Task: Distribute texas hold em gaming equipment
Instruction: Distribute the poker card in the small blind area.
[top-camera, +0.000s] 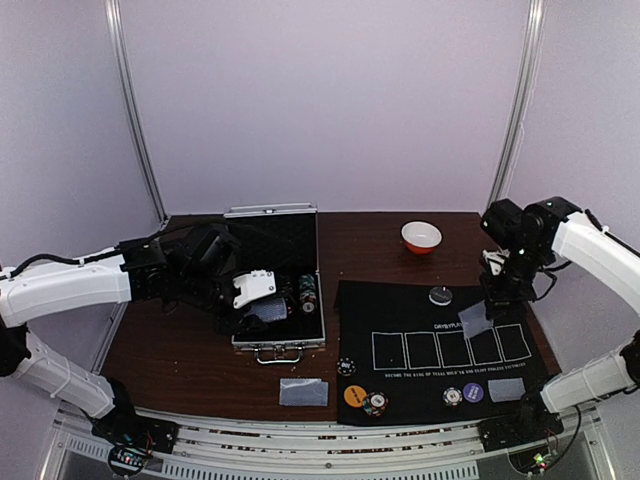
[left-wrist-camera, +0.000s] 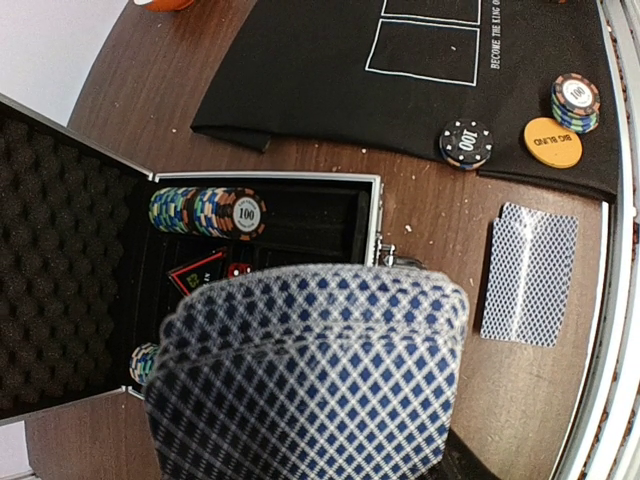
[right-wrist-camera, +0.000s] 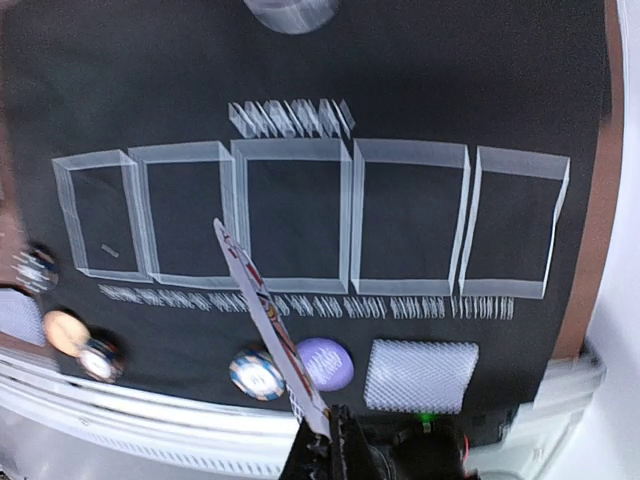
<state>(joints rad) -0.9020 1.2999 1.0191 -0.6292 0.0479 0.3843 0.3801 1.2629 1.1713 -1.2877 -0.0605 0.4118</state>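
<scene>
While the left gripper is held over the open silver case, a deck of blue-diamond-backed cards is pinched in it; the fingers themselves are hidden behind the cards in the left wrist view. Beneath the deck, a row of striped chips is seen lying on its side in the case's black lining. The right gripper is pressed together on a single card, which is seen edge-on and is held in the air above the black mat, over its printed row of five card boxes. Along the mat's near edge, an orange disc is set just beside a chip stack, with a dark chip just behind them. Further right, a second chip stack is placed beside a purple disc, and face-down cards are laid next to that. More face-down cards are laid on the bare wood left of the mat. A clear disc is placed near the mat's far edge, and a white-and-orange bowl is stood beyond it.
</scene>
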